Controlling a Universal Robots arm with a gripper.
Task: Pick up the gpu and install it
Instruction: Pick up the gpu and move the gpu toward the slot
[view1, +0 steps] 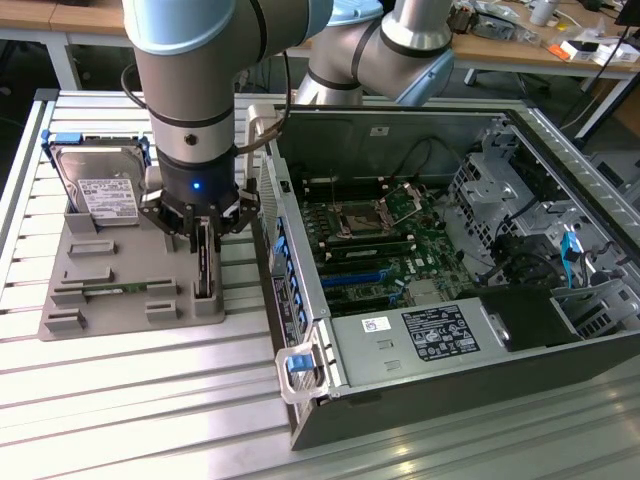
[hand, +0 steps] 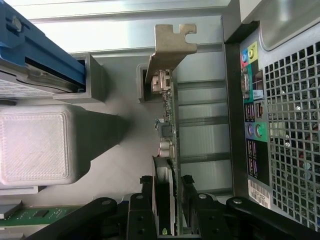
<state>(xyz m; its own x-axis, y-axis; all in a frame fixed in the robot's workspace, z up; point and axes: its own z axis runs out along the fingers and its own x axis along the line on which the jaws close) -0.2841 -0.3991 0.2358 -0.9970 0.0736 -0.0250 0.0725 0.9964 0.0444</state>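
Grey plastic tray lay just beside the open case, on the exterior view's left of it. The gpu stood on edge in the tray slot nearest the case, with its silver bracket at one end. The gripper hung over the card, released, with one finger on each side of the board.

A drive stood farther from the case, and the print on its white sticker was too small to read. The exterior view looked inside the case, where a black-and-white label was also unreadable.

The wrist view gave the case's rear panel, with green, yellow and purple ports and a barcode tag. It also showed a green memory stick, farther from the case than the gpu.
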